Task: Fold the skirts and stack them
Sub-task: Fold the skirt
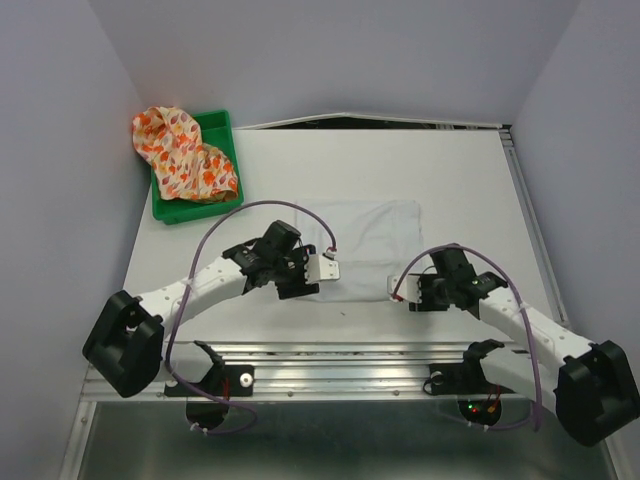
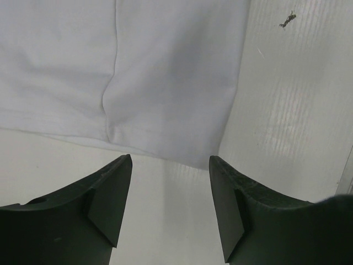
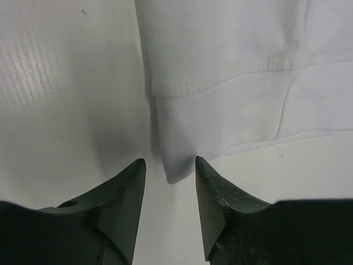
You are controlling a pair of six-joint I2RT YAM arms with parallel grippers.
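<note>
Two skirts in view; white skirt [image 1: 365, 240] is spread flat at the middle of the tabletop [image 1: 460, 180], one layer overlapping another with stitched hems showing in the wrist views; floral skirt [image 1: 180, 150] sits crumpled in the green tray [image 1: 220, 128] at the far left corner, spilling over the tray's left rim, well apart from the white one. Both arms reach to the white skirt's near edge, left arm at its near left corner, right arm at its near right corner. Left gripper [image 2: 170, 158] has its fingers spread wide, holding nothing; the skirt corner lies just ahead of the tips, bare tabletop between them. Right gripper [image 3: 170, 160] has its fingers apart with a narrower gap; the skirt's pointed corner lies in the gap between the tips, apparently not pinched, though contact is hard to judge from this angle. Small dark speck [image 2: 287, 20] on the tabletop beside the skirt.
</note>
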